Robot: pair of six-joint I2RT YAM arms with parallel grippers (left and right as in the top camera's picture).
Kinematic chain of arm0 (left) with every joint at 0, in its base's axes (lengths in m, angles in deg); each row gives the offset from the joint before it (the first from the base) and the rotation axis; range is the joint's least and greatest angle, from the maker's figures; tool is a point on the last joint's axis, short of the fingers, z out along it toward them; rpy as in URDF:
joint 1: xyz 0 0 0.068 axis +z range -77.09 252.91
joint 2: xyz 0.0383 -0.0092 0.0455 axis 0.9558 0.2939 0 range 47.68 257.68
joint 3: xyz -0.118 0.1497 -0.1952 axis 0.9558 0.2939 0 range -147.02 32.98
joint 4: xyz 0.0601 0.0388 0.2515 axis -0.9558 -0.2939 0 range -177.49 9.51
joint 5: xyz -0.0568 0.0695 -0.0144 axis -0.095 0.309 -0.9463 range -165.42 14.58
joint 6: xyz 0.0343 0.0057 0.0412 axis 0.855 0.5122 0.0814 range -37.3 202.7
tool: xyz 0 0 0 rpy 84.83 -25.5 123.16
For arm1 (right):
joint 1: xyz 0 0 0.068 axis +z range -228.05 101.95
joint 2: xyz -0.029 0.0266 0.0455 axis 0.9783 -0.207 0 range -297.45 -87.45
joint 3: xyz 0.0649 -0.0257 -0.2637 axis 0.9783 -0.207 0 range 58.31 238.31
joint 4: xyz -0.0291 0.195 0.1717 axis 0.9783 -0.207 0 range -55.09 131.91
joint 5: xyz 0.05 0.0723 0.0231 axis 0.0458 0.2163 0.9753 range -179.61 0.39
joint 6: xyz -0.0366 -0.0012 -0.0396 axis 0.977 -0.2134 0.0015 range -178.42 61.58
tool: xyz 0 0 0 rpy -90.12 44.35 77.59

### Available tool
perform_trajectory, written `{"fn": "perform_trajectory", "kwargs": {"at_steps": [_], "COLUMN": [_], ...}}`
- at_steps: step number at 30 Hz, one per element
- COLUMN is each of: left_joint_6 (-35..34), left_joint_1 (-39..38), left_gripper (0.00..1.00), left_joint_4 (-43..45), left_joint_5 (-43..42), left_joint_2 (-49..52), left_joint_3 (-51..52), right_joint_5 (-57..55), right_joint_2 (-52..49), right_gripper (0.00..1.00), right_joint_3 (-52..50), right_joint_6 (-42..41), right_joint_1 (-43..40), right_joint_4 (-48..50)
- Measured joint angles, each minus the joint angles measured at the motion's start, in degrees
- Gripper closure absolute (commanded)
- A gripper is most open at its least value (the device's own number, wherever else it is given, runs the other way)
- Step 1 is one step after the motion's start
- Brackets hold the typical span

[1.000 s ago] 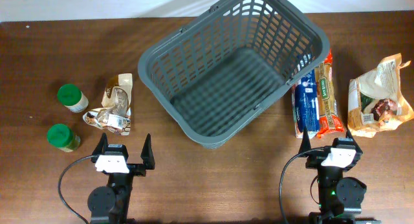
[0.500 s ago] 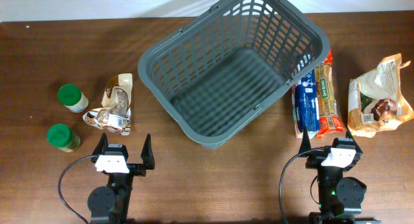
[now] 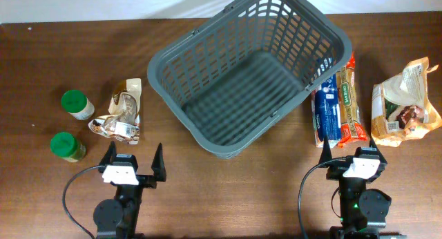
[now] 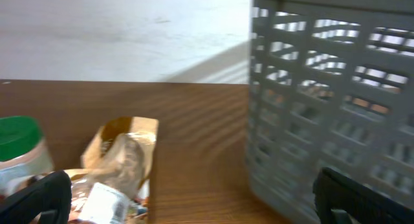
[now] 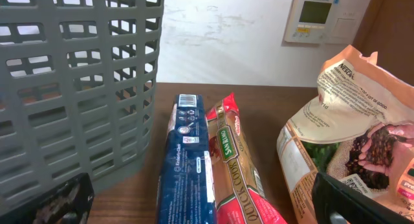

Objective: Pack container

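The large dark grey slotted basket (image 3: 190,56) stands empty and tilted at the table's middle back; its wall shows in the left wrist view (image 4: 330,114) and the right wrist view (image 5: 71,88). My left gripper (image 3: 131,163) is open and empty near the front edge, just below a crumpled brown packet (image 3: 123,113), also in the left wrist view (image 4: 119,162). My right gripper (image 3: 353,156) is open and empty, just below a blue packet (image 3: 327,111) and a red-and-tan packet (image 3: 349,104), which lie ahead of it in the right wrist view, blue (image 5: 187,166), red (image 5: 239,172).
Two green-lidded jars (image 3: 76,104) (image 3: 67,146) stand at the left; one shows in the left wrist view (image 4: 19,149). A tan bag (image 3: 404,104) lies at the far right, also in the right wrist view (image 5: 343,127). A white wall lies behind the table.
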Motion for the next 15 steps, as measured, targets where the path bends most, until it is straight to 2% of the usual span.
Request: {"fn": "perform_trajectory", "kwargs": {"at_steps": [9, 12, 15], "left_joint_6": [0.00, 0.00, 0.04], "left_joint_1": [0.00, 0.00, 0.00], "left_gripper": [0.01, 0.01, 0.01], "left_joint_4": [-1.79, -9.20, -19.87], "left_joint_5": [-8.22, -9.18, -8.48], "left_joint_2": [0.04, 1.57, 6.40], "left_joint_3": [-1.40, -8.07, -19.58], "right_joint_5": [8.15, 11.74, 13.84], "right_joint_2": [0.00, -0.07, -1.79], "right_gripper": [0.01, 0.01, 0.01], "right_joint_3": [1.05, 5.70, 14.38], "right_joint_6": [-0.02, -1.57, -4.59], "right_joint_1": [0.00, 0.00, -0.02], "right_joint_4": [-2.51, -11.58, -22.84]}}
